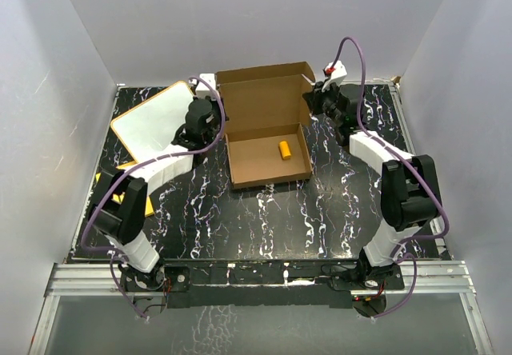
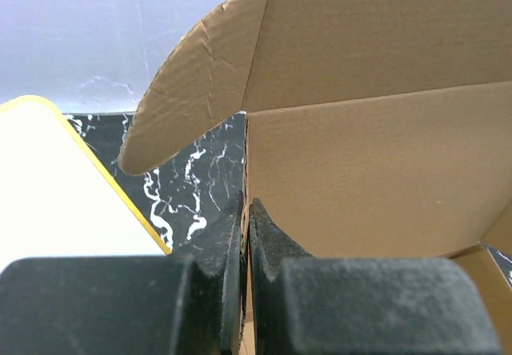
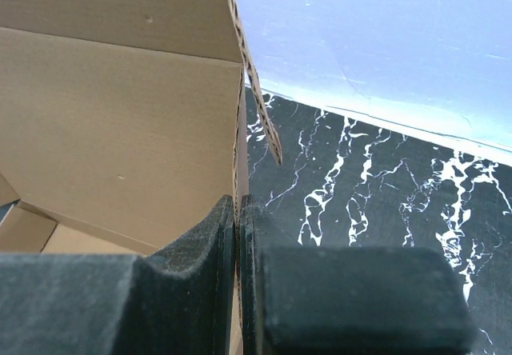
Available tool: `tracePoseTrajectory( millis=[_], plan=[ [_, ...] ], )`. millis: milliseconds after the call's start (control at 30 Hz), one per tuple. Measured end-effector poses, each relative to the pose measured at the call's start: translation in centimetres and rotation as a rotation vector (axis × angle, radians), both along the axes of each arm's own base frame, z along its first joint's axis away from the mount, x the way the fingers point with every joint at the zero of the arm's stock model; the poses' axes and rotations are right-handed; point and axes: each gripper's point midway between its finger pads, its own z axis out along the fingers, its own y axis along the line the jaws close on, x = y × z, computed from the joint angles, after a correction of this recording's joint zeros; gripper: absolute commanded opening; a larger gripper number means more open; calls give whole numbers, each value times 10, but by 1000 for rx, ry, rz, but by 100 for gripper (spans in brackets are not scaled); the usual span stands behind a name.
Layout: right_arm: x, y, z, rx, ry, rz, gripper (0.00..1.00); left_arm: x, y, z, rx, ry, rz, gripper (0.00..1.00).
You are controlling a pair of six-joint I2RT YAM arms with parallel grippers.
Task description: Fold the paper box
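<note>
left fingers [image 2: 234, 229], right fingers [image 3: 226, 229] tight on paper box [image 1: 264, 113]

Robot lab cell. Plain white walls [image 1: 240, 19] box in a black marbled table [image 1: 264, 219]; aluminium rail [image 1: 80, 279] along the near edge

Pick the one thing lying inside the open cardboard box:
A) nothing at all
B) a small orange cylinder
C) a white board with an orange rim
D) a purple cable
B: the top view shows a small orange cylinder lying on the floor of the paper box, towards its right wall, with the lid standing open behind it.
</note>
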Motion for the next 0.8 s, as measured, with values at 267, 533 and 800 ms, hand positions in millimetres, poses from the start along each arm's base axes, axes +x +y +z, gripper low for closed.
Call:
tracePoseTrajectory(
  millis=[267,533,800],
  plan=[
    [16,4,-12,40,-71,-89,8,17,-2,-9,71,-47,124,0],
    [15,7,-24,61,-126,-166,8,13,-5,-10,117,-83,212,0],
    [-2,6,-23,73,-151,-241,8,0,-8,-15,113,-96,262,0]
  ],
)
